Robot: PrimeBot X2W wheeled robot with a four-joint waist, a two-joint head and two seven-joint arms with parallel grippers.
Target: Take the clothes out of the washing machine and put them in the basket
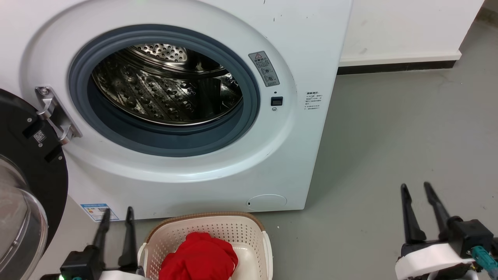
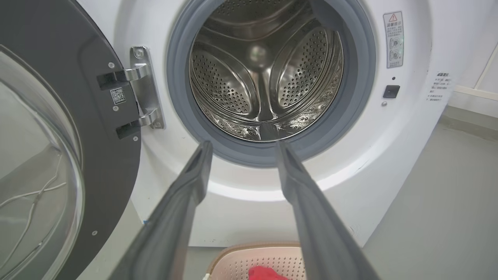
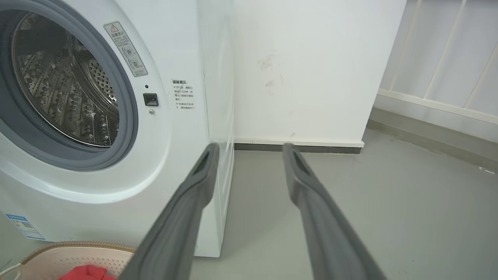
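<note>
Inside the basket (image 1: 218, 229), red clothes (image 1: 198, 258) lie heaped, near the washing machine (image 1: 311, 58); left tool (image 1: 117, 210) and right tool (image 1: 415, 185) both released, fingers apart.

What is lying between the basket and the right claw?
Nothing. In the head view, the stretch from the basket to the right claw is bare grey floor.

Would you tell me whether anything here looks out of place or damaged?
Nothing stands out: the drum of the washing machine looks empty, and the red clothes lie inside the basket, none on the floor.
</note>
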